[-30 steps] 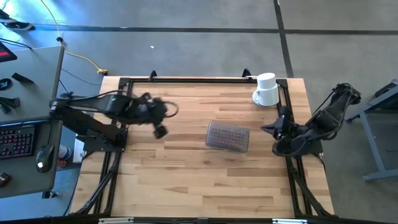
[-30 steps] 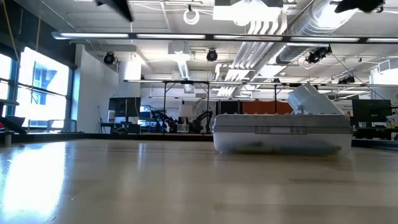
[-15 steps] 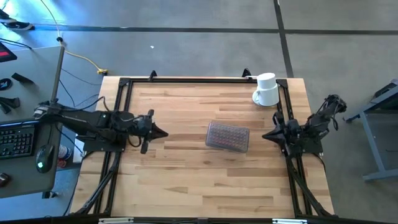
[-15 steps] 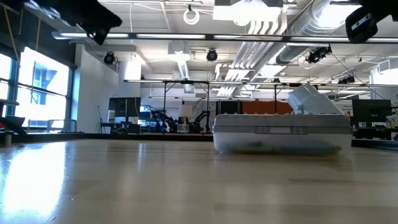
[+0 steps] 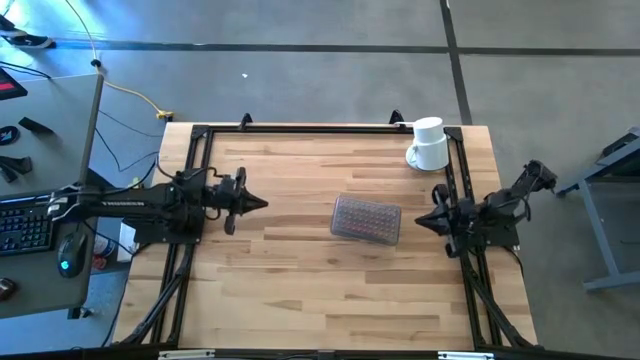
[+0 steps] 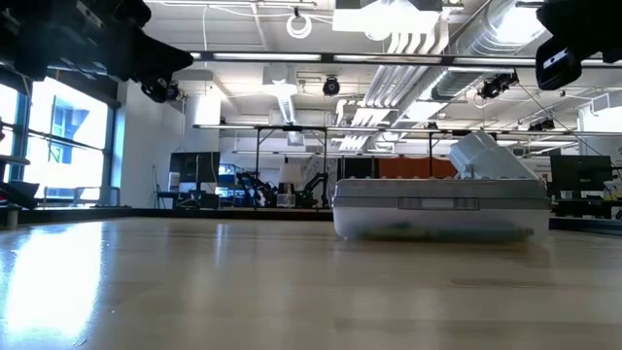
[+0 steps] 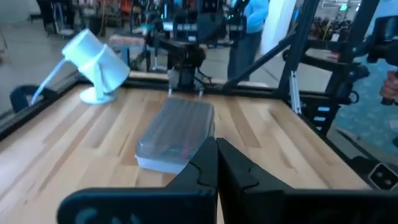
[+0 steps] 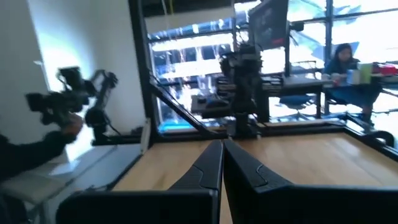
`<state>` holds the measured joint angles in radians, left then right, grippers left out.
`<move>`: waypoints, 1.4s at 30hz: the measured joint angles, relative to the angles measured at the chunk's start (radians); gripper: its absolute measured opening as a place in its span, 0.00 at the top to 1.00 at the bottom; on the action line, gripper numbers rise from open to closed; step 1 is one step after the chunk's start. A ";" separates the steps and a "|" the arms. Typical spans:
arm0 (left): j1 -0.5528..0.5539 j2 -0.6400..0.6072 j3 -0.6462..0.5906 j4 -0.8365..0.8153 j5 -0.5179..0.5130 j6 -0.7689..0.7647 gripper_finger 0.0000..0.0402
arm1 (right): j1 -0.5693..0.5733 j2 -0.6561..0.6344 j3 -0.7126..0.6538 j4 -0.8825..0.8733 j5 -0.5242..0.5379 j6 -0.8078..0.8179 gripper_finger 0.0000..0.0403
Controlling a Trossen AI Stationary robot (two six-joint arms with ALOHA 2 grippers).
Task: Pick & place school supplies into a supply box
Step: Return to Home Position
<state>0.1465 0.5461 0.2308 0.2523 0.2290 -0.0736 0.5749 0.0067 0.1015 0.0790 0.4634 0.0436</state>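
Little is left to go wrong, as I judge it: the supply box (image 5: 366, 219) lies lid-down-shut near the middle of the table (image 5: 300, 290), well apart from both arms, and the school supplies (image 6: 432, 230) show only as a dim dark band through its clear wall. The left claw (image 5: 257, 204) hovers by the table's left side and the right claw (image 5: 422, 220) by its right side, each with its fingers pressed together on nothing. The likeliest mishap is a low sweep of the right arm clipping the white lamp-like device, which stands near it at the far right corner, or a lid that is not fully latched springing open; whether it is latched cannot be told. The box's long axis runs across the table from one arm toward the other, slightly skewed, so that its right end sits a little nearer the front edge, and each short end faces a claw
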 joint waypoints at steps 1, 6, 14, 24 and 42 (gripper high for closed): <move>0.013 0.000 -0.011 0.023 0.012 0.004 0.93 | -0.008 0.000 -0.022 0.034 -0.017 0.001 1.00; 0.078 0.000 -0.054 0.059 0.082 0.014 0.87 | -0.047 -0.002 -0.092 0.116 -0.101 0.034 1.00; 0.211 -0.148 -0.044 -0.142 0.206 -0.089 0.87 | -0.085 -0.002 -0.091 0.075 -0.098 0.102 1.00; 0.226 -0.520 -0.103 -0.244 0.200 -0.062 0.91 | -0.086 -0.002 -0.091 0.076 -0.012 0.115 1.00; 0.226 -0.514 -0.211 -0.212 -0.267 -0.185 0.89 | -0.086 0.007 -0.091 0.006 -0.001 0.111 1.00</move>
<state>0.3729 0.0319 0.0200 0.0403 -0.0375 -0.2588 0.4892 0.0139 0.0101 0.0850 0.4620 0.1543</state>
